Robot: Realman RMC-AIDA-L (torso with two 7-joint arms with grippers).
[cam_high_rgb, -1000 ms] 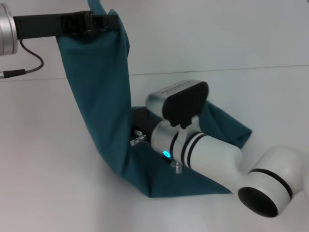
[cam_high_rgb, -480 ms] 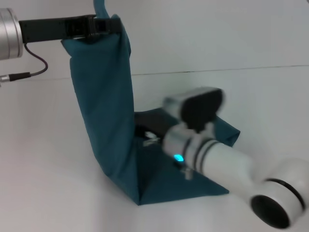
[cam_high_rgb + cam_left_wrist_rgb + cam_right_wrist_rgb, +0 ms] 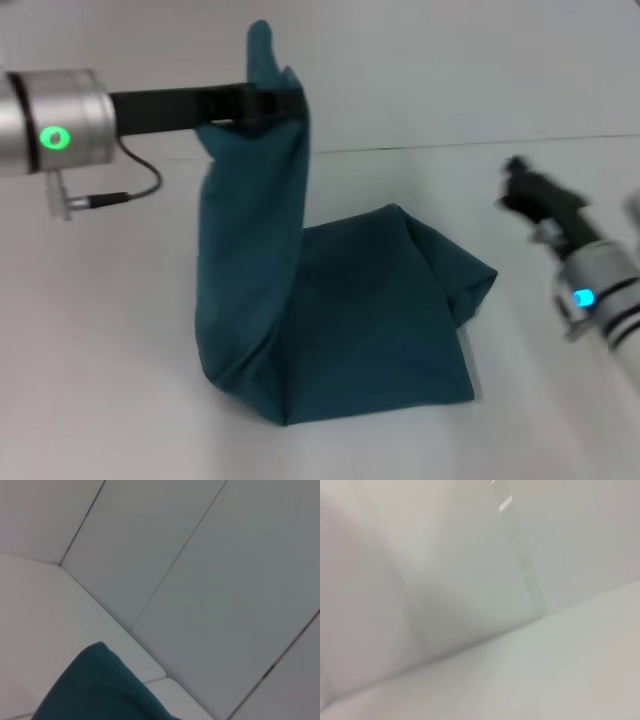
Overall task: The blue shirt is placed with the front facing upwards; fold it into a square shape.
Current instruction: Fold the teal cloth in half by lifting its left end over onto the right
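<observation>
Shirt point(image 3: 340, 320): soft matt cloth, teal-blue, no sheen, creasing and hanging limp in loose folds. In the left wrist view a corner of it point(image 3: 100, 690) is looking equally dull and smooth-woven. Left gripper point(image 3: 275, 102), above the shirt: matt black plastic fingers; behind them the wrist is showing brushed silver metal. Right gripper point(image 3: 520, 190), right of the shirt: black, matt. Table point(image 3: 100, 380) under the shirt: smooth, white, matt.
</observation>
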